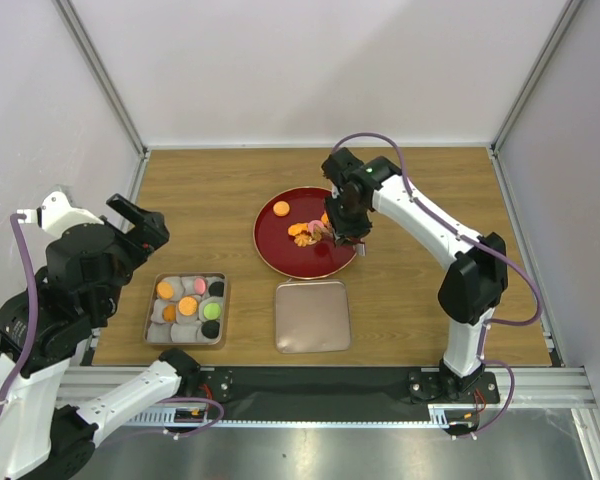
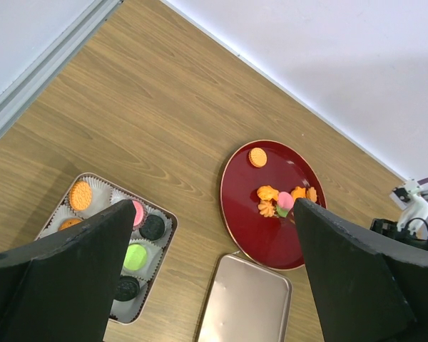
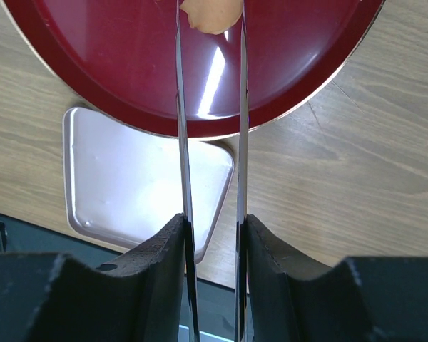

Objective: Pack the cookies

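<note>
Right fingers (image 3: 164, 265), tipped with thin metal blades, pinch a matte pale-peach cookie (image 3: 208, 16) over the glossy red plate (image 3: 292, 64) in the middle of the wooden surface (image 1: 420, 190); slim blades suit flat discs. Left fingers (image 2: 71, 271) hang spread wide and empty above the tin (image 1: 224, 312) by the near-left corner. Its frilled paper cups (image 1: 184, 333) are part-filled. A smooth rounded-square lid (image 1: 312, 316) waits at the near edge.

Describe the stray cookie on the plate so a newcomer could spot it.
Find the red plate mid-table, beyond the metallic lid. Most cookies on it bunch at its centre-right; the orange cookie lies alone near the far-left rim, touching nothing.
</note>
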Robot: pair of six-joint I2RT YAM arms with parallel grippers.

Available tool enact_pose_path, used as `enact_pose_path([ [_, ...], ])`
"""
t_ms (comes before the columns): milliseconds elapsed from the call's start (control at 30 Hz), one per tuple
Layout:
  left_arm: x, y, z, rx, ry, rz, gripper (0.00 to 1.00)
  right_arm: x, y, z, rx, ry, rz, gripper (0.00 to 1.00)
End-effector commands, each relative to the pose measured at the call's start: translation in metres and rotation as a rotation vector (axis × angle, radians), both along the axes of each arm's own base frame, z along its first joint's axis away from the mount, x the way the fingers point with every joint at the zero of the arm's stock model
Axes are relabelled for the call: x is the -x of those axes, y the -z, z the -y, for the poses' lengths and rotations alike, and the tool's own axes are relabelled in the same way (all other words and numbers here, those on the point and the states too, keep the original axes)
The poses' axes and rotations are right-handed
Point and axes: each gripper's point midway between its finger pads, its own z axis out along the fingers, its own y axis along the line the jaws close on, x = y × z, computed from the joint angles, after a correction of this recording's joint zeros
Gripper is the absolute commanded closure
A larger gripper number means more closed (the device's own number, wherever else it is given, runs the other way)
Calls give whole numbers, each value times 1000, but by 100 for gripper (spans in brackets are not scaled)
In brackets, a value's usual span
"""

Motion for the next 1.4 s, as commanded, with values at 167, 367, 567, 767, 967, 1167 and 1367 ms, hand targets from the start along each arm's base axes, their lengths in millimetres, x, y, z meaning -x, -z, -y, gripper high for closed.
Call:
enact_pose_path([
  [167,2,-11,-1,4,6,20,0,-1,-55,-11,-93,-54,107,71],
  [367,5,-21,-7,-8,-9,31,0,3,-70,-61,-161,-210,163,71],
  [567,7,-32,-10,-17,-13,35,0,18,-89,-120,-242,-367,201,71],
  [767,6,-38,-5,-23,10,7,0,50,-83,-179,-289,-516,220,70],
  [967,7,-44,-7,-51,8,-13,0,99,-73,-230,-343,-665,222,69],
  [1167,3,-42,-3,-61,14,-45,0,138,-63,-251,-340,-759,216,69],
  [1367,3,-37,-3,-53,3,-60,0,162,-47,-253,-303,-811,188,69],
])
